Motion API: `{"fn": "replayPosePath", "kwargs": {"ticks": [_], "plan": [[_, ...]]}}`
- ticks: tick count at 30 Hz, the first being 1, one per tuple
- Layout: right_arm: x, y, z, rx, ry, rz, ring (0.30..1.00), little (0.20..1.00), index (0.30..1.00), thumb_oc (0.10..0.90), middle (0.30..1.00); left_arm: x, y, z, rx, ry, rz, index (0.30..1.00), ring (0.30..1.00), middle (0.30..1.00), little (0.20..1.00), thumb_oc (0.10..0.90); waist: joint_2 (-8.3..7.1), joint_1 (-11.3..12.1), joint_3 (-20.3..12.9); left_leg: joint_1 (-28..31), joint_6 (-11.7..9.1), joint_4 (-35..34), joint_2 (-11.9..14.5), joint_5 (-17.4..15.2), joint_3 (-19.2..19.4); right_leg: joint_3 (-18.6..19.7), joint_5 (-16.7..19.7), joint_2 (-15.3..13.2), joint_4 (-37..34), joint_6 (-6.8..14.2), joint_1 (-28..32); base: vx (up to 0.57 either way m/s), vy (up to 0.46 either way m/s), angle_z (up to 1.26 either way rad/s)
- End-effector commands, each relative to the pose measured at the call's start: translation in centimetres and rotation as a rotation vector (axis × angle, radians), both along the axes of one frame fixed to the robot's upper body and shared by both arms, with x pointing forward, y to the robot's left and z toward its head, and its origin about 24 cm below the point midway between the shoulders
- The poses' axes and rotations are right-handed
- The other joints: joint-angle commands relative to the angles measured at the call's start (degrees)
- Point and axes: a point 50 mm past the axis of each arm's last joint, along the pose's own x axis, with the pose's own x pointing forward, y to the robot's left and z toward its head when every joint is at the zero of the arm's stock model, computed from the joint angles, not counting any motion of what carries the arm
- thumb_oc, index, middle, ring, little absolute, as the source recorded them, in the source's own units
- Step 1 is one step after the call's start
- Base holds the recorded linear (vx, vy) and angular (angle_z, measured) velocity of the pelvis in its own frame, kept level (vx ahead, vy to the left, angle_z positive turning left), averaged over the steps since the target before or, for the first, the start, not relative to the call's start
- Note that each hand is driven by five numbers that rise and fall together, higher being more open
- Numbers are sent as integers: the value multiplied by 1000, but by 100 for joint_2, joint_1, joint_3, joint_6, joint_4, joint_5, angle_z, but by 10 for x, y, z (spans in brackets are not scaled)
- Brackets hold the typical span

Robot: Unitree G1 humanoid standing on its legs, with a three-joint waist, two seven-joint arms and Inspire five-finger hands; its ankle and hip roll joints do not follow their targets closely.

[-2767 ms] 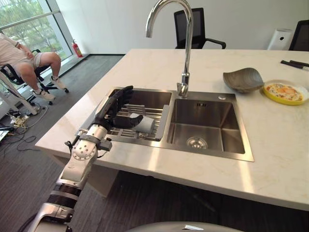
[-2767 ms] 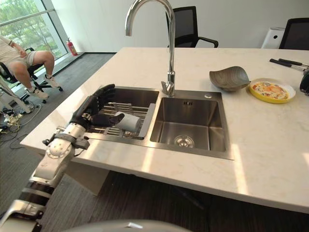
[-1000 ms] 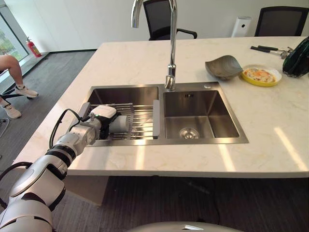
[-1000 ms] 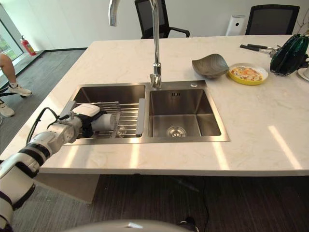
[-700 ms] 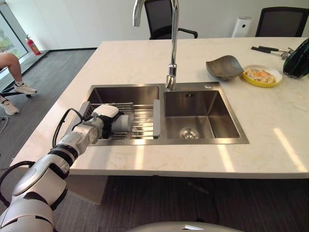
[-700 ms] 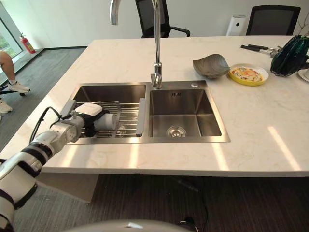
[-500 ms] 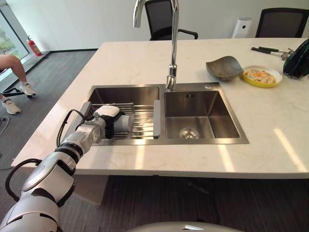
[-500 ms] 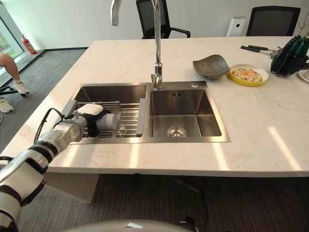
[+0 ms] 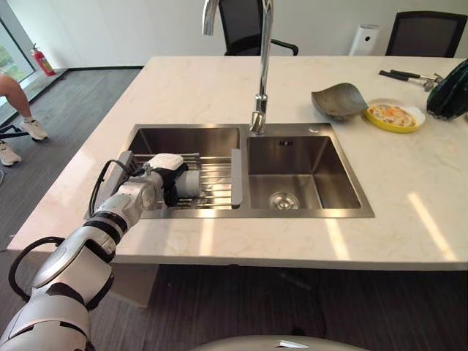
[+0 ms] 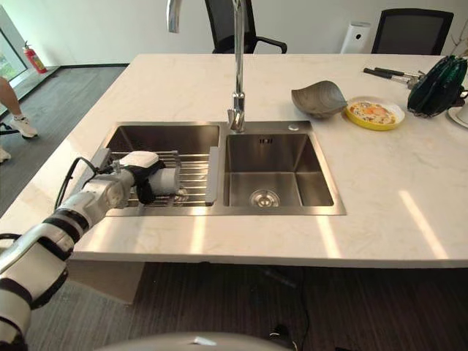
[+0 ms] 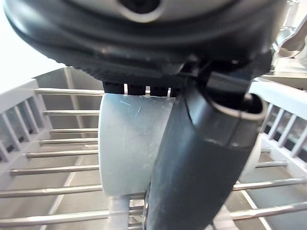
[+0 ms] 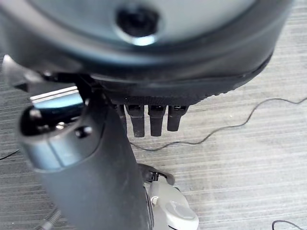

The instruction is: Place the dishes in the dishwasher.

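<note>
A pale grey cup point(image 9: 191, 183) lies on its side on the wire rack point(image 9: 216, 178) over the sink's left basin. My left hand point(image 9: 167, 172) reaches in from the counter's near left edge and is shut on the cup. In the left wrist view the thumb point(image 11: 201, 158) crosses the cup point(image 11: 124, 143), and the fingers curl over its far side. A grey bowl point(image 9: 338, 100) and a yellow plate point(image 9: 395, 115) with food on it stand on the counter at the back right. My right hand point(image 12: 96, 163) hangs over the grey floor, relaxed and holding nothing.
The tall faucet point(image 9: 261, 66) rises behind the divide between the basins. The right basin point(image 9: 322, 183) holds nothing but its drain. A dark green object point(image 9: 450, 89) and black tools point(image 9: 406, 75) lie at the far right. A seated person's legs point(image 9: 11, 110) show at the left.
2.8 s ago my left hand hovered open above the cup; now it is closed round it. Over the last second hand and cup have slid slightly right along the rack. The camera has shifted.
</note>
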Motion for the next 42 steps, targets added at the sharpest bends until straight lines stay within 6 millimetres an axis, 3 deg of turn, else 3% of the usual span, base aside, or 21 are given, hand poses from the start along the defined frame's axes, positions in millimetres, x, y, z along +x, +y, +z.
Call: {"fn": "replayPosePath", "kwargs": {"ticks": [1, 3, 7, 9, 10, 13, 15, 16, 18, 19, 22, 24, 26, 29, 33, 34, 36, 37, 40, 41, 42], "plan": [[8, 1, 0, -1, -48, -35, 900, 900, 900, 800, 900, 14, 3, 84, -273, -350, -9, 300, 300, 300, 300, 400, 25, 236, -8, -163, -96, 381, 33, -182, -448, -600, -654, -242, 194, 440, 458, 4, -109, 0], [10, 3, -1, 3, -60, -43, 900, 900, 900, 800, 900, 10, 3, 94, -349, -412, -11, 300, 300, 300, 300, 400, 35, 287, -19, -172, -117, 427, 61, -180, -492, -621, -683, -225, 192, 420, 485, -1, -104, 6], [5, 15, -6, 28, -61, -85, 900, 900, 900, 800, 900, -22, 10, 128, -861, -653, -34, 300, 300, 300, 300, 400, 108, 487, -19, -301, -269, 835, 283, -149, -684, -713, -925, -90, 183, 244, 648, -17, -197, 19], [-2, 17, -8, 42, -49, -107, 900, 900, 900, 800, 900, -35, 13, 140, -917, -717, -77, 300, 300, 300, 300, 400, 143, 515, -12, -358, -336, 1000, 360, -107, -752, -727, -994, -25, 164, 177, 699, -7, -242, 27], [-21, 29, -13, 82, -17, -156, 900, 900, 900, 800, 900, -83, 28, 166, -926, -911, -171, 300, 300, 300, 300, 400, 182, 819, 16, -473, -519, 1373, 536, 87, -937, -759, -1170, 152, 95, 41, 849, -4, -345, 27], [-24, 28, -13, 80, -2, -142, 900, 900, 900, 800, 900, -105, 41, 162, -953, -954, -138, 300, 300, 300, 300, 400, 242, 820, -21, -547, -587, 1559, 602, 133, -1017, -729, -1252, 227, 85, -28, 870, -26, -216, 4], [-23, 34, -14, 108, 9, -87, 900, 900, 900, 800, 900, -137, 65, 147, -1119, -1010, -52, 300, 300, 300, 300, 400, 325, 1225, 44, -878, -679, 2140, 748, 582, -1244, -804, -1335, 355, 60, -201, 897, -105, -382, 14], [-13, 41, -16, 123, -10, -27, 900, 900, 900, 800, 900, -150, 72, 133, -1232, -1004, -2, 300, 300, 300, 300, 400, 411, 1519, 103, -1121, -893, 2329, 941, 1176, -1540, -916, -1421, 453, 60, -323, 924, -71, -258, -4], [-13, 41, -16, 122, -8, -25, 900, 900, 900, 800, 900, -151, 73, 132, -1233, -1004, 0, 300, 300, 300, 300, 400, 414, 1479, 87, -1148, -898, 2322, 940, 1199, -1575, -944, -1424, 462, 60, -333, 917, -56, -152, 32], [-4, 46, -17, 126, -40, 17, 900, 900, 900, 800, 900, -162, 80, 115, -1284, -988, 79, 300, 300, 300, 300, 400, 432, 1789, 78, -1161, -962, 1938, 1160, 1561, -1634, -1109, -1557, 522, 60, -367, 939, -135, -197, 63], [-5, 52, -18, 132, -54, 10, 900, 900, 900, 800, 900, -175, 90, 102, -1249, -1033, 199, 300, 300, 300, 300, 400, 342, 1937, 140, -1194, -959, 1113, 1738, 1877, -923, -1735, -1640, 580, 60, -469, 982, -258, -168, 174], [-13, 59, -21, 152, -44, -16, 900, 900, 900, 800, 900, -189, 93, 101, -1197, -1063, 239, 300, 300, 300, 300, 400, 239, 2036, 203, -1118, -924, 1112, 1773, 1744, -944, -2008, -1590, 573, 77, -580, 859, -355, -12, 177], [-12, 61, -21, 156, -46, -11, 900, 900, 900, 800, 900, -190, 91, 105, -1180, -1071, 224, 300, 300, 300, 300, 400, 206, 1999, 199, -1070, -913, 1196, 1761, 1616, -918, -2124, -1578, 539, 85, -596, 789, -358, 64, 176], [-6, 56, -19, 122, -58, 13, 900, 900, 900, 800, 900, -176, 74, 119, -1156, -1048, 94, 300, 300, 300, 300, 400, -47, 1605, 63, -543, -842, 1433, 1717, 841, -249, -2811, -1491, 328, 101, -715, 570, -340, 149, 120], [12, 53, -16, 91, -123, 34, 900, 900, 900, 800, 900, -157, 54, 124, -1188, -985, -8, 300, 300, 300, 300, 400, -148, 1140, 3, -426, -776, 1434, 1762, 702, -28, -3137, -1376, 154, 108, -712, 490, -180, 296, 223], [27, 49, -12, 67, -189, 5, 900, 900, 900, 800, 900, -147, 36, 126, -1209, -916, -93, 300, 300, 300, 300, 400, -73, 859, -82, -292, -749, 1251, 1724, 560, -3, -3035, -1270, 23, 121, -684, 371, -84, 312, 245], [26, 48, -12, 65, -191, -1, 900, 900, 900, 800, 900, -145, 35, 126, -1211, -915, -95, 300, 300, 300, 300, 400, -69, 814, -94, -334, -725, 1218, 1694, 568, -74, -3112, -1243, 3, 120, -654, 381, -72, 459, 196], [43, 49, -10, 45, -244, -14, 900, 900, 900, 800, 900, -140, 24, 136, -1043, -908, -163, 300, 300, 300, 300, 400, 70, 738, -199, -376, -649, 597, 1603, 273, 26, -3239, -864, -320, 142, -391, 321, -53, 627, 93], [44, 50, -10, 46, -246, -16, 900, 900, 900, 800, 900, -139, 23, 137, -1039, -911, -164, 300, 300, 300, 300, 400, 30, 674, -211, -401, -579, 526, 1499, 263, -29, -3317, -772, -407, 140, -305, 331, 7, 452, 89], [61, 52, -5, 44, -323, -4, 900, 900, 900, 800, 900, -142, 25, 145, -994, -938, -177, 300, 300, 300, 300, 400, -28, 698, -108, -609, -286, 296, 964, -12, -401, -3386, -399, -948, 424, 29, 412, 77, 824, 50], [73, 56, -2, 59, -375, 3, 900, 900, 900, 800, 900, -144, 26, 144, -991, -942, -174, 300, 300, 300, 300, 400, -19, 724, -77, -656, -212, 232, 838, -64, -466, -3428, -251, -1163, 584, 177, 474, 222, 1166, 68]]}}
